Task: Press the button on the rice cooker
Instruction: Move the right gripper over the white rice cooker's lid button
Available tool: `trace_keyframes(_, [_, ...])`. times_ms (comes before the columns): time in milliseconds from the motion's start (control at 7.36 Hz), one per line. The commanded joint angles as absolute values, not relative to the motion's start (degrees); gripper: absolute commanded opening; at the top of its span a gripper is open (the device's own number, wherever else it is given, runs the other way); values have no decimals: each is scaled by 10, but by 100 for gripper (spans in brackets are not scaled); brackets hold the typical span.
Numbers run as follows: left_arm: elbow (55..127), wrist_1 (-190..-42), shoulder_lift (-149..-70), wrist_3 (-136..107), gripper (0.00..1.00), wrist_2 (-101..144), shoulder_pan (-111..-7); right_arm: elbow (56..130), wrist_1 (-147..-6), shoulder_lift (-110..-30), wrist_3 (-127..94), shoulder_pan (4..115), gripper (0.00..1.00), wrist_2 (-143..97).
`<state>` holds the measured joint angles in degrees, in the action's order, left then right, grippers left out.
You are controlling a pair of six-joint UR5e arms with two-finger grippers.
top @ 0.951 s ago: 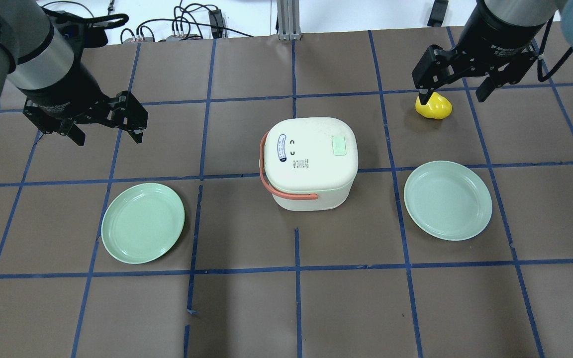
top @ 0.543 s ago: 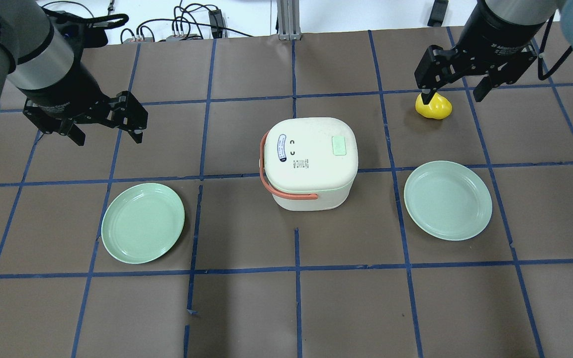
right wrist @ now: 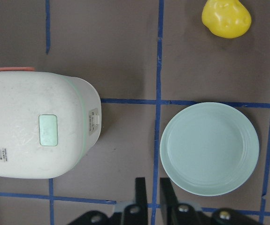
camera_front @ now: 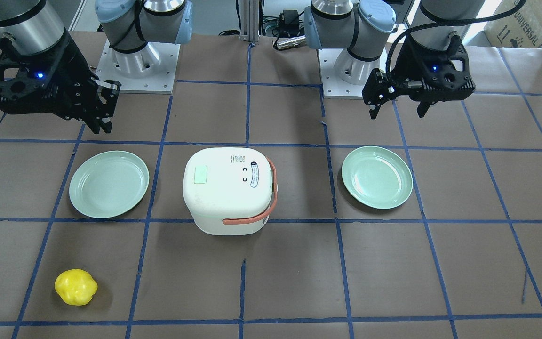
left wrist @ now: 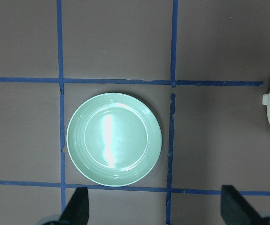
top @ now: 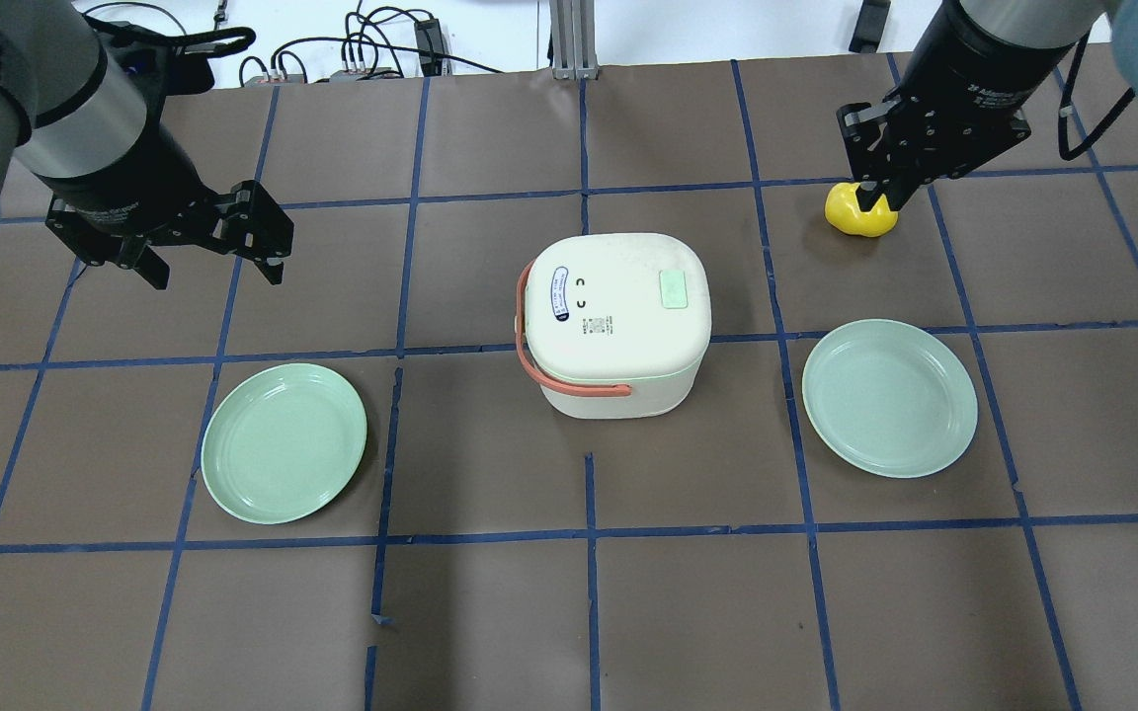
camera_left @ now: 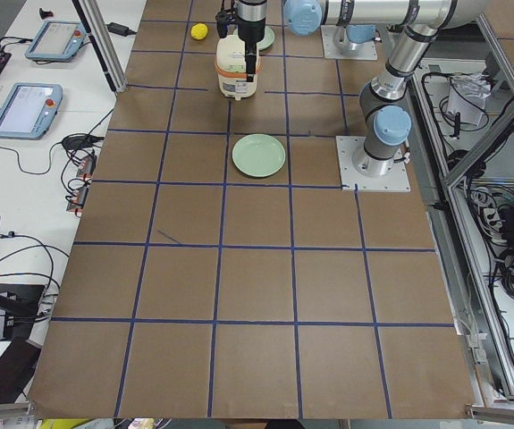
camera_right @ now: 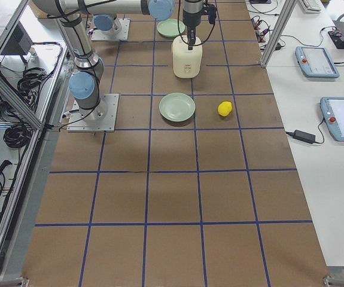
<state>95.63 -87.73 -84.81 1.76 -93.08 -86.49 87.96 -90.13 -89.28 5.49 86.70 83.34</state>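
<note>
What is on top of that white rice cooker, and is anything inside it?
On its lid: a pale green button and a printed label; an orange handle lies along the edge. The lid is shut, so the inside is hidden.

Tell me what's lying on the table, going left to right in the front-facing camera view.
first green plate → rice cooker → second green plate. The yellow object, nearer the camera, overlaps the first plate's span, so I leave it out of the order.

Rice cooker (top: 613, 321) sits between left plate (top: 284, 442) and right plate (top: 889, 397) (fruit (top: 846, 219) beyond).
</note>
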Motion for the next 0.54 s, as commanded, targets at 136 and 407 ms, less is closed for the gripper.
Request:
trace_keyframes(136, [956, -877, -848, 18, 100, -931, -865, 896, -924, -879, 59, 878, 4, 774])
trace_keyframes(407, [956, -878, -848, 18, 100, -931, -865, 922, -970, -858, 58, 899, 6, 743])
